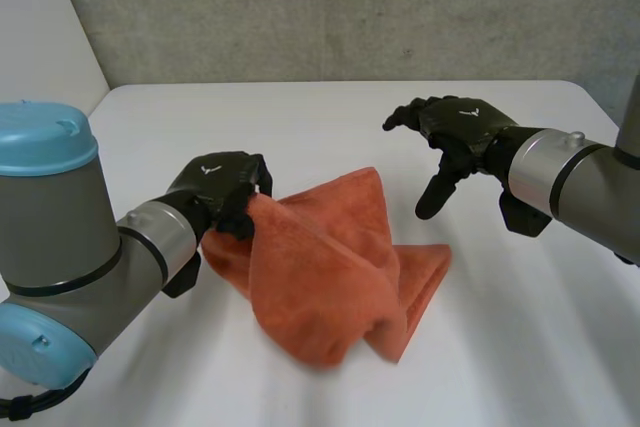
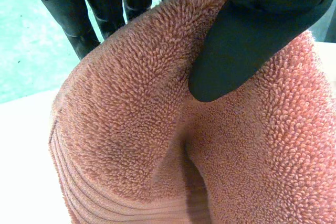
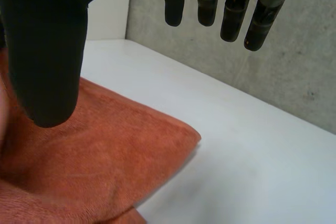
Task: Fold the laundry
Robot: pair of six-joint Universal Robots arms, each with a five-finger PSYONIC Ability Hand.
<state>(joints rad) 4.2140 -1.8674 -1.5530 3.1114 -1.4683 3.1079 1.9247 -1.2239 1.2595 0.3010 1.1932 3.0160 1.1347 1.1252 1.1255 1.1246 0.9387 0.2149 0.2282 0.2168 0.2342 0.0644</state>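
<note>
Head view: left hand [image 1: 222, 187] pinches an edge of the limp towel [image 1: 320, 277]; right hand [image 1: 455, 129], spread and empty, should take a corner.

black left hand [image 1: 222, 185] and right hand [image 1: 462, 129], grey arms [image 1: 70, 247], light-blue caps [image 1: 45, 137].

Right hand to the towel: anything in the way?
Nothing visible. The right hand is open beside the orange towel, with just bare white table between them. The left hand pinches the towel's raised edge on the other side.
</note>
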